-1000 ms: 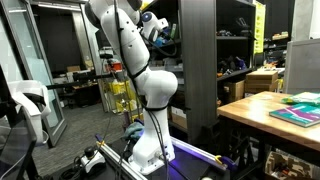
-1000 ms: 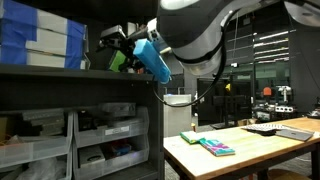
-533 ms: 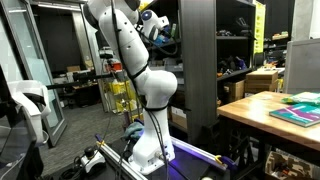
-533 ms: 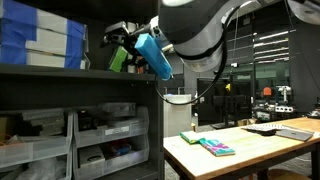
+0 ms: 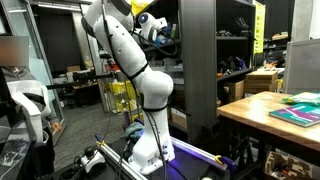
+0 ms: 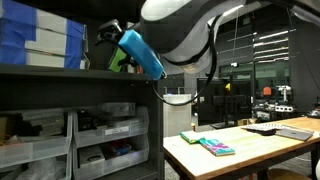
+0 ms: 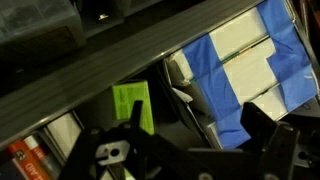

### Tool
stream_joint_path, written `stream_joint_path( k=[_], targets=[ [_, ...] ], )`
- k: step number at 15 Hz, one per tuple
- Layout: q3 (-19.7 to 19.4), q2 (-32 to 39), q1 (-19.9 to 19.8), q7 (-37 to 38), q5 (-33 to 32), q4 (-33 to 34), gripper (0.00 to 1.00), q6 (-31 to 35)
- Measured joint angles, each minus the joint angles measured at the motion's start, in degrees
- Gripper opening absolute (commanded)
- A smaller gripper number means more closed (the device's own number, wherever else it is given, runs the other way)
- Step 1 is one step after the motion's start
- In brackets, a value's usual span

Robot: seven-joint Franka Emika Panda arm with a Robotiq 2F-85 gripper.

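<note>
My gripper (image 6: 104,40) reaches in over the top board of a dark shelf unit (image 6: 80,75); it also shows high beside the shelf in an exterior view (image 5: 163,33). In the wrist view the gripper (image 7: 196,125) is open and empty, its two black fingers (image 7: 262,128) spread wide. A bright green box (image 7: 131,106) stands just past the left finger, and it shows in an exterior view (image 6: 120,60) right by the gripper. Blue and white boxes (image 7: 245,70) are stacked ahead between the fingers, and they show on the shelf top (image 6: 40,40).
Grey drawer bins (image 6: 100,140) fill the shelf below. A wooden table (image 6: 250,150) carries green and teal books (image 6: 215,147), also seen in an exterior view (image 5: 295,113). A tall dark rack (image 5: 200,70) stands beside the arm's white base (image 5: 150,150). A chair (image 5: 25,105) stands at the side.
The arm has turned the gripper a little but hardly moved it over the shelf top. The gripper has stayed open and empty.
</note>
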Motion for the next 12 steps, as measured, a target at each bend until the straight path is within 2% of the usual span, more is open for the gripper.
stream_joint_path(
  k=[3, 4, 5, 12],
  targets=[
    [11.74, -5.94, -12.38, 9.68, 0.35, 1.35, 1.0, -0.42],
    [14.79, -9.09, -16.48, 12.6, 1.07, 2.5, 1.0, -0.94],
    [15.86, -11.31, -18.63, 14.07, 0.88, 2.85, 1.0, -1.03],
    [14.73, -9.91, -17.07, 14.26, -0.08, 2.35, 1.0, -0.89]
  ],
)
